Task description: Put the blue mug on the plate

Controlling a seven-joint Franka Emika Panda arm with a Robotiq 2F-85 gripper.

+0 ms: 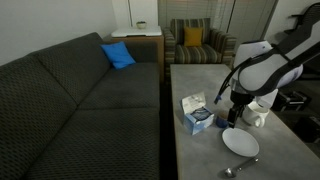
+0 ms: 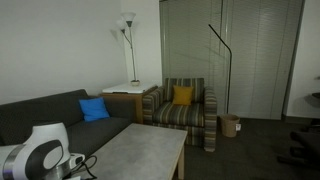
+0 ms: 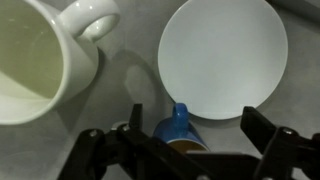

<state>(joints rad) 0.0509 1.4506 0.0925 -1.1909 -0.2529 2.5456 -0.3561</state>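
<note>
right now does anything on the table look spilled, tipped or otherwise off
Nothing stands out. In the wrist view the plate is bare and whole, the white cup sits beside it, and the blue mug shows between the gripper jaws. No spill on the table.

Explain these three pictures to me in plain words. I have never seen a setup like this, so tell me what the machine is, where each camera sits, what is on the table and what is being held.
The white machine is a robot arm with a two-fingered gripper at its end, steered by a person. Two pictures come from cameras standing in the room. One looks across a grey table beside a dark sofa; the other shows only part of the arm, the table and a striped armchair. The third camera sits on the wrist and looks down past the black fingers.

On the table lie a round white plate, a large white cup, a blue-and-white box and what looks like a spoon. Between the fingers sits the small blue mug, not gripped, beside the plate.
</note>
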